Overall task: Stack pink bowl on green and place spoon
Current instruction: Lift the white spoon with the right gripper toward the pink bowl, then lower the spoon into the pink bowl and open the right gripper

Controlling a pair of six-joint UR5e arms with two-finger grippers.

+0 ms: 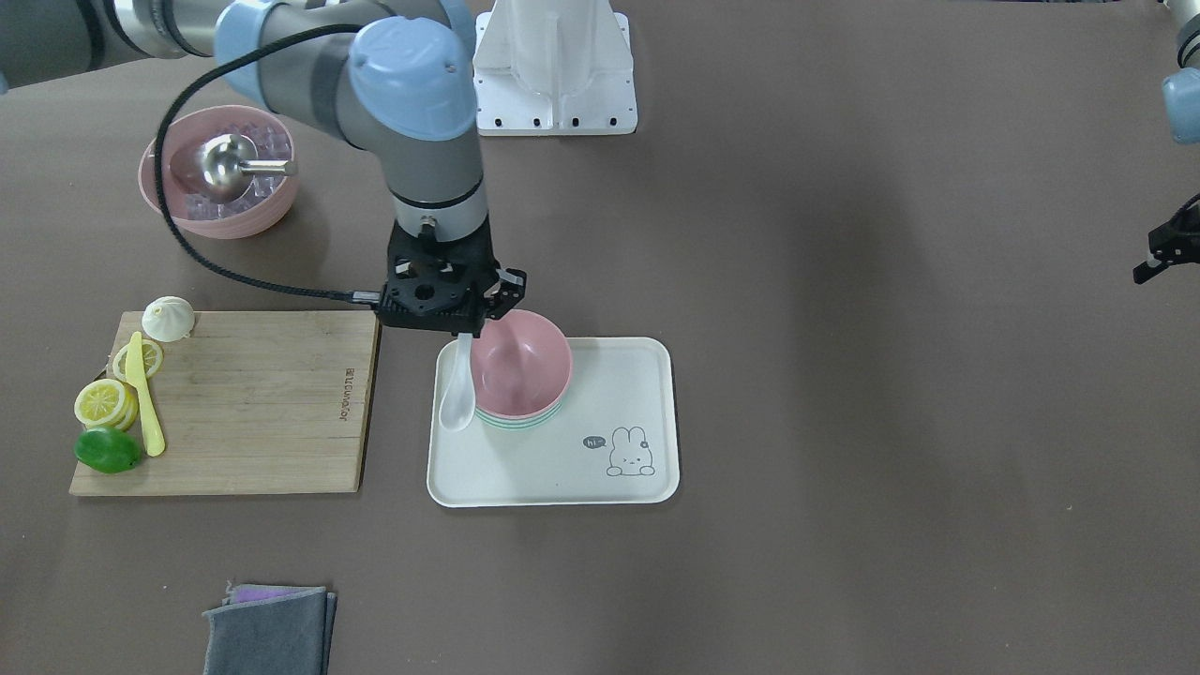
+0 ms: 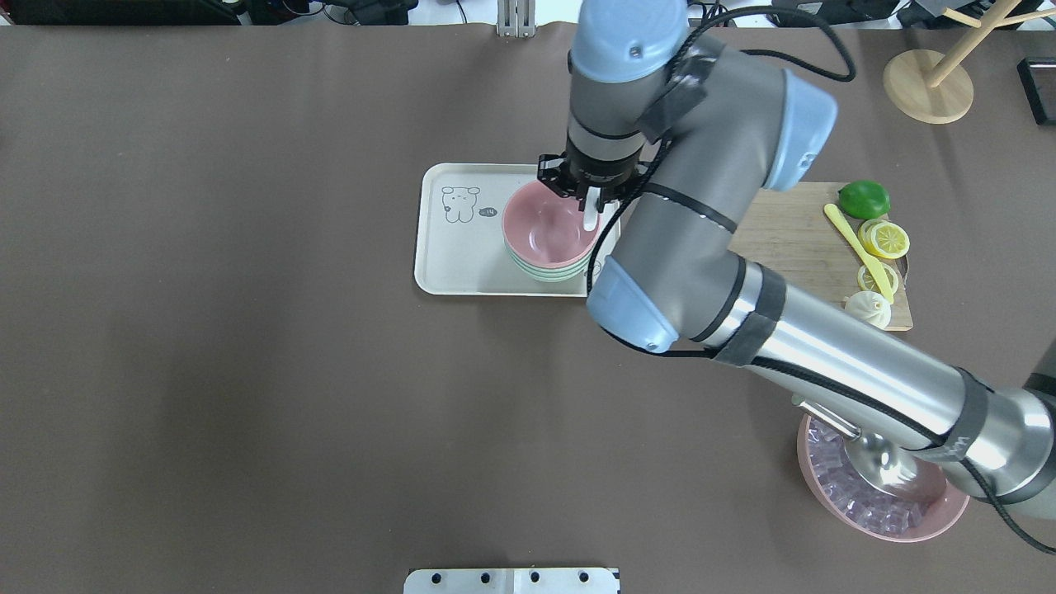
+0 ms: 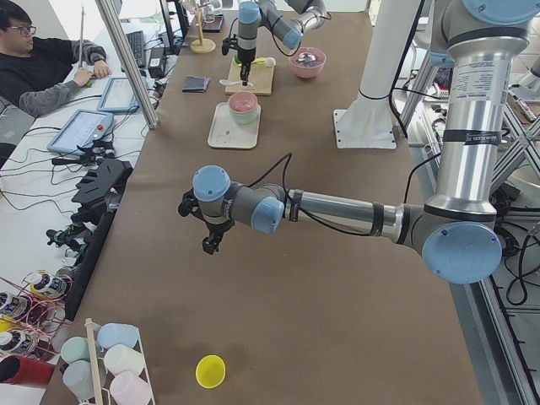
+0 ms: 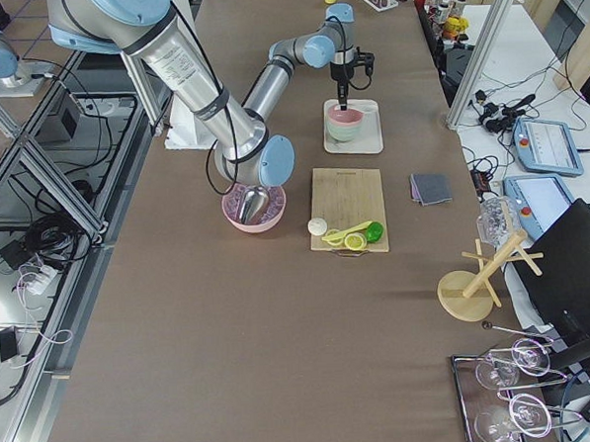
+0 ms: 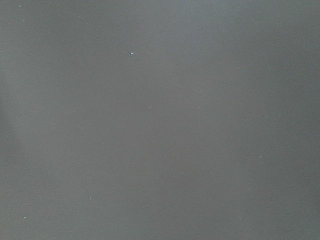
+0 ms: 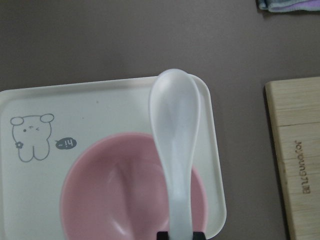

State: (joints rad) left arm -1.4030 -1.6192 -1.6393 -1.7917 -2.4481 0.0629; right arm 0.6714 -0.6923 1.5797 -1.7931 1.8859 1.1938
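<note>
The pink bowl (image 1: pixel 520 361) sits stacked in the green bowl (image 1: pixel 520 422) on the white tray (image 1: pixel 600 469). In the overhead view the pink bowl (image 2: pixel 544 231) rests on the green rims (image 2: pixel 549 272) at the tray's (image 2: pixel 445 264) right end. My right gripper (image 1: pixel 464 333) is shut on the handle of the white spoon (image 1: pixel 457 394), which hangs by the bowl's edge. The right wrist view shows the spoon (image 6: pixel 175 130) over the pink bowl (image 6: pixel 120 200). My left gripper (image 1: pixel 1162 248) hovers far off over bare table; I cannot tell if it is open or shut.
A wooden cutting board (image 1: pixel 253 403) with lemon slices, a lime (image 1: pixel 108 450) and a yellow knife lies beside the tray. A pink bowl of ice cubes with a metal scoop (image 1: pixel 220 173) stands behind it. Grey cloths (image 1: pixel 267 633) lie near the table's edge.
</note>
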